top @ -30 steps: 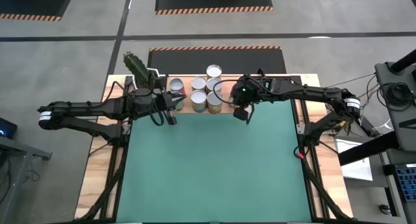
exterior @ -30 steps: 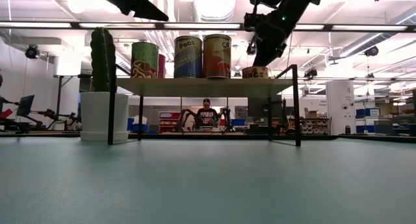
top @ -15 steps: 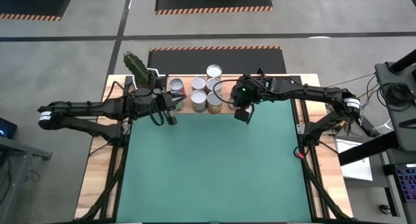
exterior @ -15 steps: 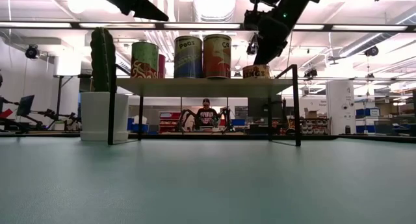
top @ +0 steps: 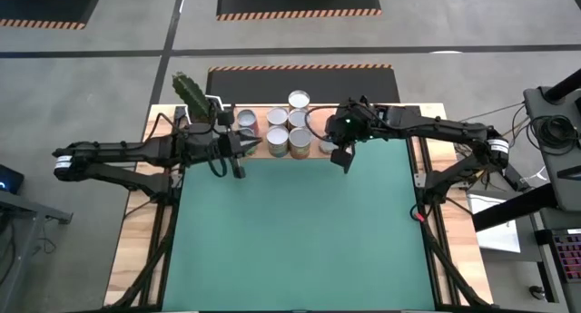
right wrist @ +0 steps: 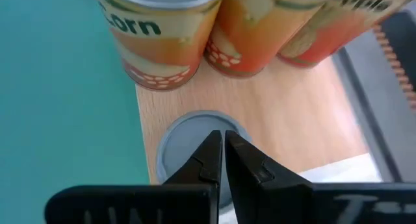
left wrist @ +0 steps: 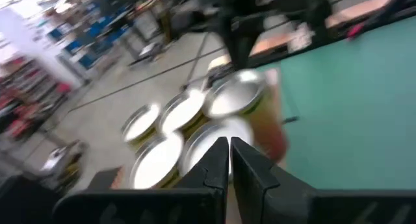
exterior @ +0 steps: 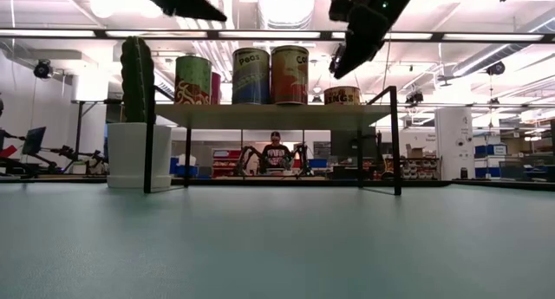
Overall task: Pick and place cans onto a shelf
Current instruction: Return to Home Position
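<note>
Several cans stand on the light-wood shelf (top: 260, 154) at the table's far edge: tall ones (top: 277, 141) (exterior: 289, 74) and one low silver-topped can (top: 326, 146) (right wrist: 195, 143) at the shelf's right end. My right gripper (right wrist: 223, 146) (exterior: 338, 72) is shut and empty, slanting down just above the low can and clear of it. My left gripper (left wrist: 229, 152) (top: 252, 145) is shut and empty, level, high above the shelf's left part, pointing at the tall cans (left wrist: 188, 113).
A cactus in a white pot (top: 192, 97) (exterior: 137, 152) stands at the shelf's left end. The green mat (top: 300, 231) stretches from the shelf to the near edge. A person (exterior: 276, 150) sits in the room far behind the table.
My right gripper has gone up and a little toward the table's right edge, away from the low can, and has tipped more level. The low can stays on the shelf and now shows in the high view. My left gripper has gone slightly toward the table's near edge.
</note>
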You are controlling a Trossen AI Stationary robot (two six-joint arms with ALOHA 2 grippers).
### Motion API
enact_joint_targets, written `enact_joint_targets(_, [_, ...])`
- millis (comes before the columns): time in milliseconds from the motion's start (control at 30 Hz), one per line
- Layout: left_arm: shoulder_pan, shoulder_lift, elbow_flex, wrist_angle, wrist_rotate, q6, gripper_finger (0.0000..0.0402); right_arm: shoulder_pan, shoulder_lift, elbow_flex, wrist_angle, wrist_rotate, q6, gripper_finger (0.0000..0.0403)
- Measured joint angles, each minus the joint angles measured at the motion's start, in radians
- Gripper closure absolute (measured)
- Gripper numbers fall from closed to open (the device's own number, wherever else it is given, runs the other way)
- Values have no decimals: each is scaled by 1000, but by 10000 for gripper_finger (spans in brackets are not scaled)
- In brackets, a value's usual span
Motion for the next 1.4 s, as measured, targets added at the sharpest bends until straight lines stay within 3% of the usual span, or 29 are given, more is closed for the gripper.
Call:
enact_joint_targets(133, [-1,0,44,-21,40,0,402,7,-40,-1,26,0,-38,394])
enact_joint_targets(400, [0,73,149,-114,55,18,402,11,-81,-62,251,-1,-148,394])
enact_joint_targets(567, [0,125,196,-207,60,19,402,11,-108,-134,351,-2,-184,394])
enact_joint_targets(800, [5,151,207,-181,59,19,402,11,-211,-257,495,-4,-201,394])
enact_joint_targets(967, [5,161,229,-183,59,14,402,11,-310,-372,678,-73,-218,394])
enact_joint_targets(1100, [5,86,212,-249,135,-7,402,11,-386,-478,783,-145,-227,394])
enact_joint_targets(1300, [4,-134,101,-242,412,-41,402,11,-512,-641,885,-159,-228,394])
enact_joint_targets(1400, [4,-246,12,-193,439,-51,402,11,-582,-722,943,-169,-228,394])
